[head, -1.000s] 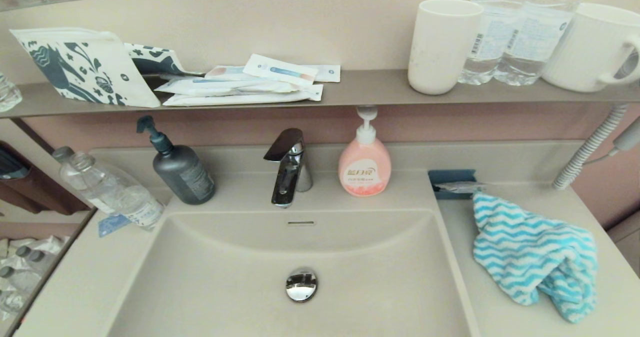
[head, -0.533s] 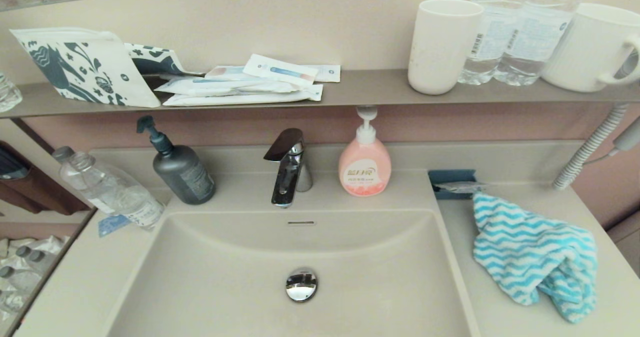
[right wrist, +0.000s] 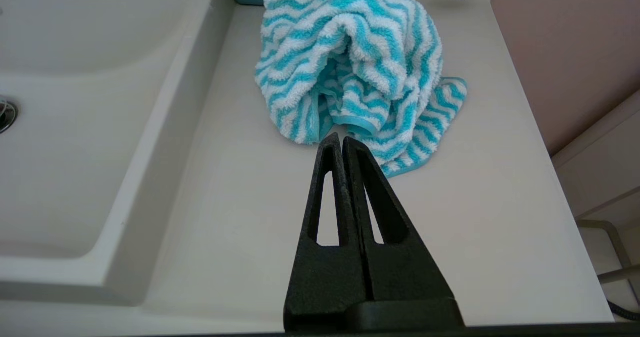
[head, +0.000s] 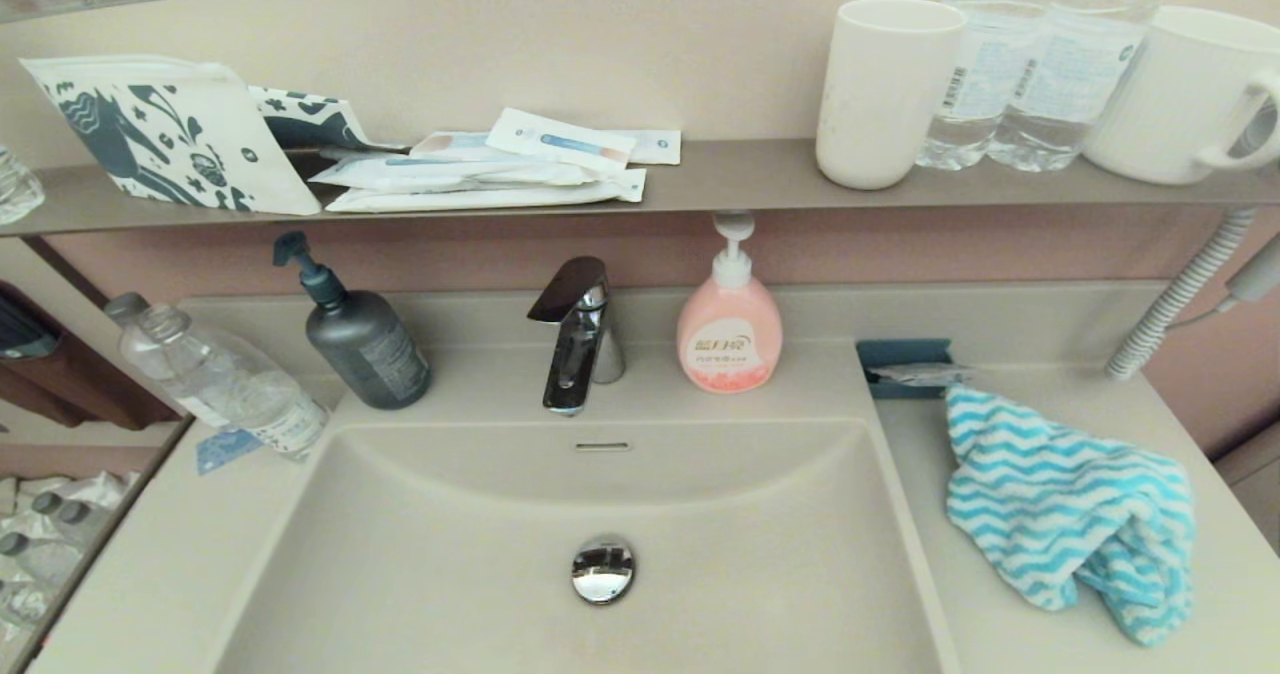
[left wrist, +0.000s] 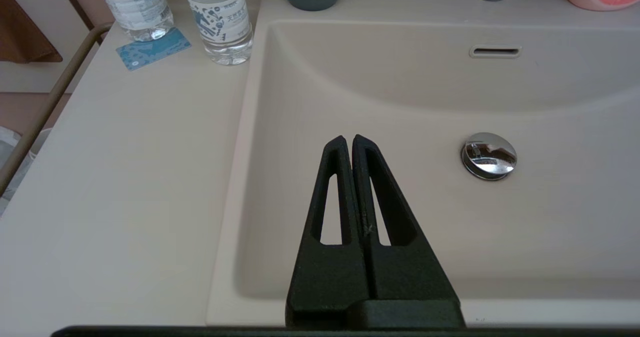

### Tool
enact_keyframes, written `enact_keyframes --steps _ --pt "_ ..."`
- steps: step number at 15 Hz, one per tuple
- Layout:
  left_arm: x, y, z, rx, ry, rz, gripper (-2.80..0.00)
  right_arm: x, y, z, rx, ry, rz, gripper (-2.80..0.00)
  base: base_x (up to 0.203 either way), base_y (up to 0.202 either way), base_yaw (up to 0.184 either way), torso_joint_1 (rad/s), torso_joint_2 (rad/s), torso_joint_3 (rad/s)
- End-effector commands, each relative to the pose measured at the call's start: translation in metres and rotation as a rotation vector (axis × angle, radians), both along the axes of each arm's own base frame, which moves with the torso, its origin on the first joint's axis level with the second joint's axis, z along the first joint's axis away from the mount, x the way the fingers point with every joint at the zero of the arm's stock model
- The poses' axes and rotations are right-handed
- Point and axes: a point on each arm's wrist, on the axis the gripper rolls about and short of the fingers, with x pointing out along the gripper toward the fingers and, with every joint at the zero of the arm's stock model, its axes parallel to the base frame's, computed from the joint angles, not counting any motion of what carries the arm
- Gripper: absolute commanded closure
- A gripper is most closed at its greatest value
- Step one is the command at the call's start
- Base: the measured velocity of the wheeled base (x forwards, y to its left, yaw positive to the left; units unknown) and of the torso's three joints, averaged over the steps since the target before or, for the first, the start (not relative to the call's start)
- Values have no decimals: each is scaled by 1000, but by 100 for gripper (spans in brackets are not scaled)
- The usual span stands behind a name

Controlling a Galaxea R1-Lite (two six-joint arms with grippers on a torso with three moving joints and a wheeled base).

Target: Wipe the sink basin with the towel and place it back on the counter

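Nothing has shifted across the head views: the towel [head: 1072,519] lies in the same crumpled heap on the surface [head: 1010,614] at about 3 o'clock from the sink basin [head: 460,554], and every bottle keeps its place. Neither arm shows in the head view.

In the left wrist view the left gripper [left wrist: 348,139] hangs over the near part of the basin, its jaws pressed together with nothing between them; the chrome drain plug [left wrist: 488,155] sits apart from the tips, and the overflow slot [left wrist: 495,52] shows on the far wall.

In the right wrist view the right gripper [right wrist: 338,139] hangs above the surface at the near edge of the towel, its jaws likewise closed and empty. The tips appear just at the towel's folded hem; whether they touch the cloth cannot be told.

Around the basin, the faucet [head: 577,339] stands at 12 o'clock, the pink soap bottle [head: 729,329] at about 1 o'clock, the dark pump bottle [head: 360,339] at about 11 o'clock, and a clear water bottle [head: 215,374] at about 10 o'clock. A small blue tray [head: 905,364] touches the towel's far corner.
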Motion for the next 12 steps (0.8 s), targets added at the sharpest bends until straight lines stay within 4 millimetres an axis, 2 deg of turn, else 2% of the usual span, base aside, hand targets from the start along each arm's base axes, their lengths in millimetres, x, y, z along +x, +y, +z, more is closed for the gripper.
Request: enact_keyframes --steps 1,12 --pt "0 0 0 -1 1 0 0 0 0 0 0 1 0 0 0 0 0 0 0 0" --pt "0 0 0 -1 1 0 0 0 0 0 2 1 -3 0 0 0 0 0 0 0"
